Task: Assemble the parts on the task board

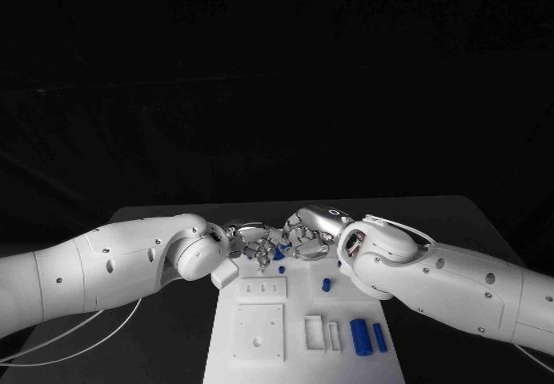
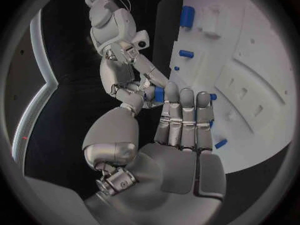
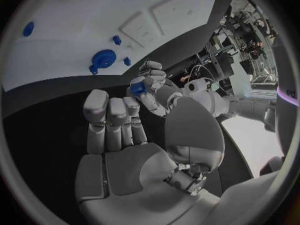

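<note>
Your left hand (image 1: 245, 238) and right hand (image 1: 310, 232) met above the board's (image 1: 266, 356) far end. A small blue part (image 1: 279, 253) sat between their fingers; the right wrist view showed the left hand's fingers pinching it. Whether the right hand's fingers also gripped it, you couldn't tell. Two blue cylinders (image 1: 368, 336) lay at the board's right.

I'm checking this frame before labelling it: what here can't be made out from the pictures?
- Head view: which hand holds the blue part; left hand and right hand fingers interlace over it.
- Head view: the task board far end, hidden behind both hands; its near end is cut by the picture's edge.
- Left wrist view: the part's shape, covered by fingers.
</note>
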Motion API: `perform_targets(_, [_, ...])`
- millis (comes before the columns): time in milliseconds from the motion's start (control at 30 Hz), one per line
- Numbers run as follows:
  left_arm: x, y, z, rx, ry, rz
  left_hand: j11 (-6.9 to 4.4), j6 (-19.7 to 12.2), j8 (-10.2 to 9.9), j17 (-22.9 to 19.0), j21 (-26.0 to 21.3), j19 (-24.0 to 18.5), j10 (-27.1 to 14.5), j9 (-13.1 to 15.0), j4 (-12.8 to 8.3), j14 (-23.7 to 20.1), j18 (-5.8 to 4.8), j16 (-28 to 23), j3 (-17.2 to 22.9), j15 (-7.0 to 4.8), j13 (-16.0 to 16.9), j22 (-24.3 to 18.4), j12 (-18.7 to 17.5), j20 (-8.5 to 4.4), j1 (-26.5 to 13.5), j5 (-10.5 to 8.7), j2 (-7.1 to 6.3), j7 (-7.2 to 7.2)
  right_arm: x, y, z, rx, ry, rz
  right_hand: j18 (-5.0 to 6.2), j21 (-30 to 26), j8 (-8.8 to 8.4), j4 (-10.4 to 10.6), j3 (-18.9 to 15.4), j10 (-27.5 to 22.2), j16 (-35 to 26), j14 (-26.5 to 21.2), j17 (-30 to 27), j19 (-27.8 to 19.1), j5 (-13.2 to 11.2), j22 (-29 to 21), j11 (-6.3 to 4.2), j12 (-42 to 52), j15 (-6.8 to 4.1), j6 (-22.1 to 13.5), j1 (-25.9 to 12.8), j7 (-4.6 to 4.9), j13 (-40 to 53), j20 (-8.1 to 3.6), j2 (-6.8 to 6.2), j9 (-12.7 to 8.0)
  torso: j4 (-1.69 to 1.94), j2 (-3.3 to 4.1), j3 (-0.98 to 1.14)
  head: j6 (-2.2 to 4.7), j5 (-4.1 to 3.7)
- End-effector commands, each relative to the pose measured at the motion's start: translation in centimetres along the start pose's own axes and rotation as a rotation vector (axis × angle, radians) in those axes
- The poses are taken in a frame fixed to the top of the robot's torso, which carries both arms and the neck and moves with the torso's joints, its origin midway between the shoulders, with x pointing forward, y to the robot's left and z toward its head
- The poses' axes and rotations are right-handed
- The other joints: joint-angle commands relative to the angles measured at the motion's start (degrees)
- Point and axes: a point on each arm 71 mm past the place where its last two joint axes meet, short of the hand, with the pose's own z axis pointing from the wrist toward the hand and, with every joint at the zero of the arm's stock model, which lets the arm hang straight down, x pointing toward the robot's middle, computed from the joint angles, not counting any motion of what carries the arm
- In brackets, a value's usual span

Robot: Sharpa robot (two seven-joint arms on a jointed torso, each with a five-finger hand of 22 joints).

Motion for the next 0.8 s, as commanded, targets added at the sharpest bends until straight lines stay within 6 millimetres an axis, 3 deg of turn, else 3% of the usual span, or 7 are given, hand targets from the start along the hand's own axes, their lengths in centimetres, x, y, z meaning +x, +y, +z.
perform_targets(33, [0.3, -0.7, -0.1, 0.045, 0.03, 0.002, -0.26, 3.8, 0.2, -0.1, 0.3, -0.3, 1.0, -0.2, -0.1, 0.1, -0.93, 0.4, 0.1, -0.15, -0.2, 0.1, 0.1, -4.44, 1.9, -0.35, 1.08, -1.36, 0.1, -1.1, -0.4, 0.04, -0.007, 0.0, 6.58, -0.3, -1.59, 0.2, -1.7, -0.8, -0.3, 0.2, 0.1, 0.0, -0.9, 0.5, 1.02, -0.1, 0.85, -2.7, -1.5, 1.19, 0.1, -0.71, -1.36, -0.7, -0.03, -0.03, 0.04, 0.0, 0.09])
perform_targets(167, [0.1, -0.6, -0.1, 0.044, 0.019, 0.009, -0.23, 4.3, -0.3, -0.4, 0.5, -0.1, 1.7, -1.2, 0.0, 0.3, -0.88, 0.5, 0.0, -0.25, -0.9, 0.0, -0.6, -4.53, 2.1, -1.12, 1.08, -1.43, -0.2, -1.8, -0.9, 0.047, -0.044, 0.021, 6.58, -0.6, -2.58, 0.3, -4.0, -1.6, -0.5, 0.0, 0.2, -0.4, -0.9, 0.4, 1.8, -0.3, 1.6, -4.5, -2.5, 1.97, 0.1, -0.94, -2.31, -1.1, -0.01, 0.0, 0.02, 0.06, 0.0])
perform_targets(333, [-0.4, -0.4, -0.2, 0.034, -0.001, 0.024, -0.26, 4.9, -1.1, -0.8, 0.7, -0.2, 2.6, -2.9, -0.1, 0.3, -0.88, 0.8, 0.0, -0.32, -2.0, -0.2, -1.8, -4.59, 2.4, -3.7, 1.35, -1.37, -0.3, -3.2, -2.2, 0.053, -0.072, 0.054, 6.58, -1.2, -4.11, 0.0, -7.4, -2.7, -0.9, -0.5, 0.2, -1.2, 1.6, 0.4, 2.9, -0.6, 2.66, -7.7, -3.4, 3.12, -0.1, -1.26, -3.19, -1.7, -0.05, -0.05, 0.06, 0.0, 0.19])
perform_targets(433, [-0.6, -0.3, -0.3, 0.028, -0.014, 0.056, -0.29, 4.9, -1.3, -0.8, 0.8, -0.2, 2.7, -3.2, -0.1, 0.4, -0.87, 0.9, 0.0, -0.35, -2.1, -0.2, -2.0, -4.61, 2.4, -4.01, 1.38, -1.36, -0.5, -3.9, -3.2, 0.05, -0.085, 0.077, 6.58, -1.5, -4.23, 0.1, -8.7, -3.0, -1.0, -0.7, 0.3, -1.4, 2.8, 0.4, 3.08, -0.6, 2.84, -8.1, -4.0, 3.29, -0.1, -1.3, -3.41, -1.7, -0.05, -0.07, 0.04, -0.06, 0.24])
perform_targets(533, [-0.8, -0.3, -0.4, 0.029, -0.048, 0.217, -0.33, 5.1, -1.3, -0.9, 0.9, -0.2, 3.0, -3.4, 0.0, 0.5, -0.89, 1.0, -0.1, -0.39, -2.2, -0.3, -2.1, -4.63, 2.3, -4.28, 1.51, -1.39, -1.0, -5.3, -4.3, 0.075, -0.11, 0.095, 6.58, -1.6, -4.11, 0.3, -9.5, -3.2, -1.0, -0.8, 0.3, -1.6, 3.7, 0.4, 3.11, -0.5, 2.88, -8.1, -4.2, 3.3, -0.2, -1.33, -3.25, -1.6, 0.01, -0.04, -0.02, -0.08, 0.31])
perform_targets(633, [-1.1, 0.1, -0.5, -0.01, -0.061, 0.229, -0.39, 5.4, -1.5, -0.9, 1.0, -0.3, 3.2, -3.9, 0.1, 0.5, -0.9, 1.2, -0.2, -0.44, -2.5, -0.3, -2.4, -4.67, 2.2, -5.83, 1.54, -1.42, -1.7, -7.0, -5.3, 0.118, -0.132, 0.102, 6.58, -1.6, -3.91, 0.2, -9.8, -3.2, -1.1, -0.8, 0.3, -1.6, 4.2, 0.5, 3.03, -0.4, 2.81, -7.8, -3.9, 3.22, -0.2, -1.38, -2.98, -1.4, -0.11, -0.07, 0.05, -0.28, 0.64])
perform_targets(800, [-1.7, 0.7, -0.7, -0.069, -0.084, 0.334, -0.59, 6.0, -1.5, -0.9, 1.4, 0.0, 3.9, -4.4, 0.4, 0.7, -0.87, 1.7, -0.2, -0.64, -2.6, -0.2, -2.5, -4.82, 2.0, -5.86, 1.49, -1.58, -2.9, -9.5, -6.5, 0.188, -0.164, 0.121, 6.58, -1.6, -3.65, 0.1, -10.2, -3.2, -1.1, -0.7, 0.4, -1.6, 4.9, 0.5, 2.92, -0.4, 2.7, -7.4, -3.5, 3.1, -0.3, -1.42, -2.74, -1.3, -0.15, -0.09, 0.09, -0.57, 0.8])
